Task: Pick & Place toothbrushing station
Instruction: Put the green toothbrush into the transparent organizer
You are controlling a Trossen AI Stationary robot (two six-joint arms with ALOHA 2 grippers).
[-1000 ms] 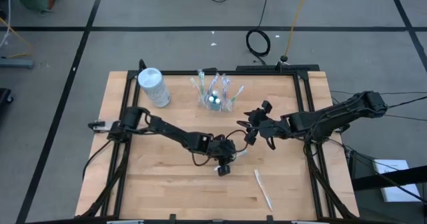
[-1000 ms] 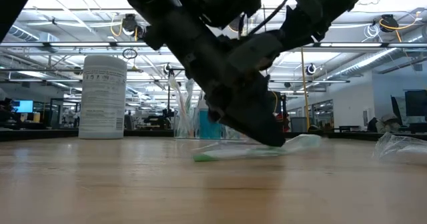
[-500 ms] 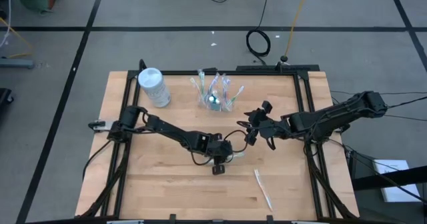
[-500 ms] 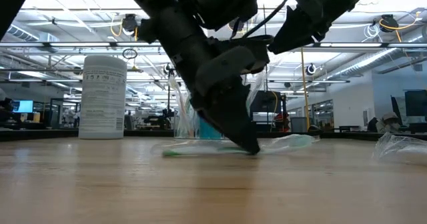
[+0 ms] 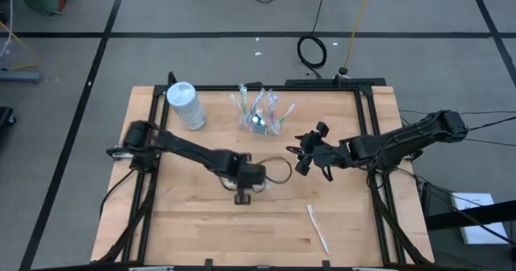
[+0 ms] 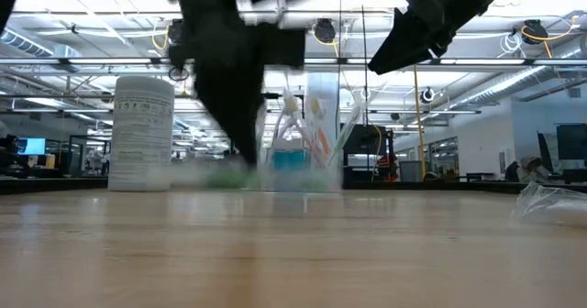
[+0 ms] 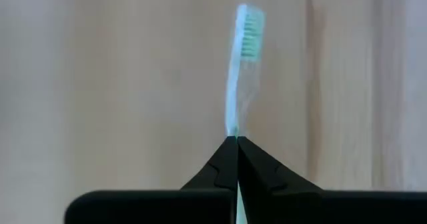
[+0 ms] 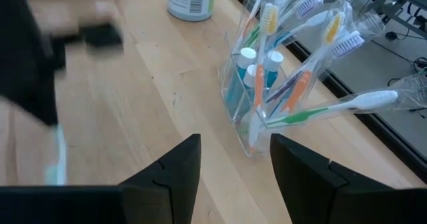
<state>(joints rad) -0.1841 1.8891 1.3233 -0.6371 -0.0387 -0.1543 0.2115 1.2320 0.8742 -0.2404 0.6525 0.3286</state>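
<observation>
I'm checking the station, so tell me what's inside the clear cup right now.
The clear cup holds wrapped toothbrushes standing upright and small blue bottles with white caps. Its bottom is hidden behind them.

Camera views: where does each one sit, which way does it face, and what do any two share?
High view: overhead, straight down on the table, both arms.
Low view: tabletop height, level across toward the clear cup.
Left wrist view: past the left gripper, shut on a green toothbrush.
Right wrist view: past the open right gripper toward the cup.
Shared: the cup and the white container show in high, low and right wrist views.
</observation>
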